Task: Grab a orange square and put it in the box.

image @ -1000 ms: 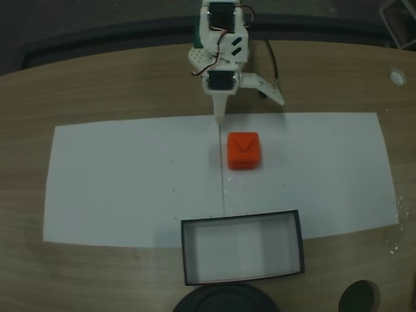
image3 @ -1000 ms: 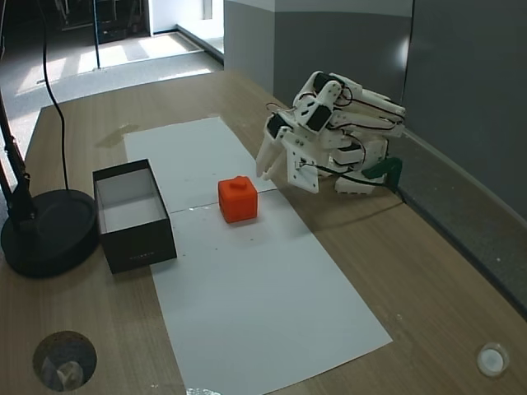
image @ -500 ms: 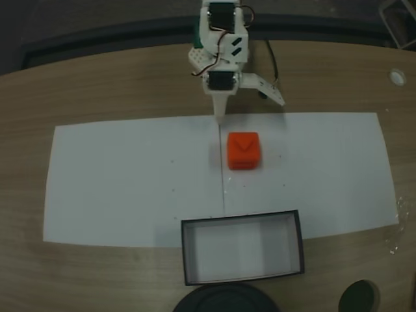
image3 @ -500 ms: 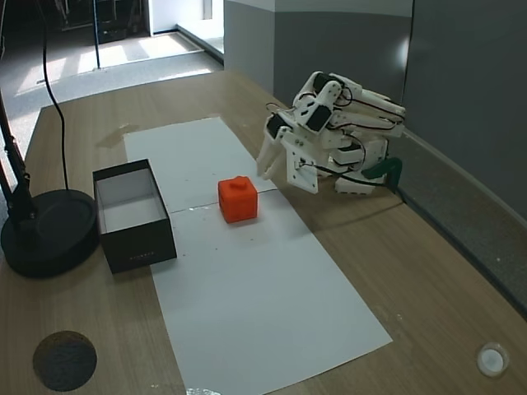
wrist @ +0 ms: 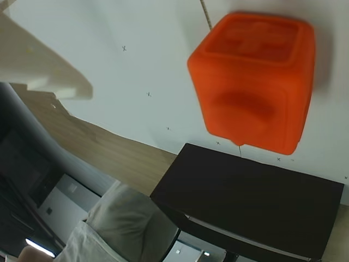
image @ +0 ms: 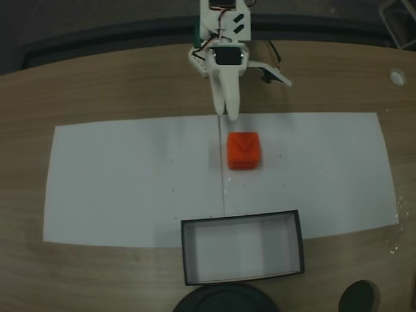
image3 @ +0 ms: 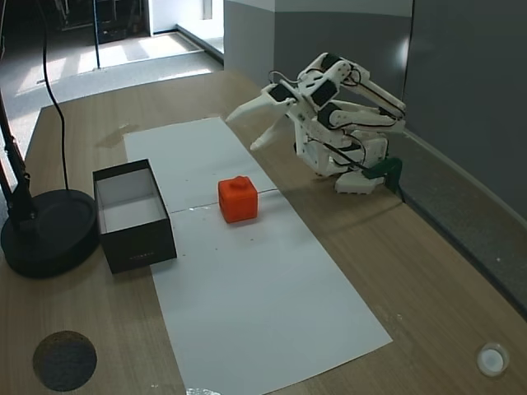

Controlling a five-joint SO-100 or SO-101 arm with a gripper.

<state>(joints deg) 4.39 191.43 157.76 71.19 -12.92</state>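
Round black base: far left in the side fixed view, on the wooden table, just beside the box's far end; a thin black post rises from it. In the top-down fixed view its rim shows at the bottom edge, below the box.
Dark round hole: in the tabletop, lower left of the side fixed view, well apart from the paper.
Box: black walls, pale floor, open on top. Sits at the paper's left edge in the side fixed view; in the top-down fixed view it straddles the paper's lower edge, partly on bare wood. Nothing inside it.
White paper sheet: long strip across the table, with a thin line down its middle.
Orange square: on the paper, about mid-sheet, just right of the centre line in the top-down fixed view. Between box and arm, touching neither. In the wrist view it lies upper right, the box's dark wall beyond it.
Gripper: raised off the table in the side fixed view, fingers spread apart, nothing between them. In the top-down fixed view the tips sit near the paper's upper edge, just above the cube. One white finger shows upper left in the wrist view.
Arm: white, folded, at the table's far right side.
Small white disc: tabletop, lower right corner.
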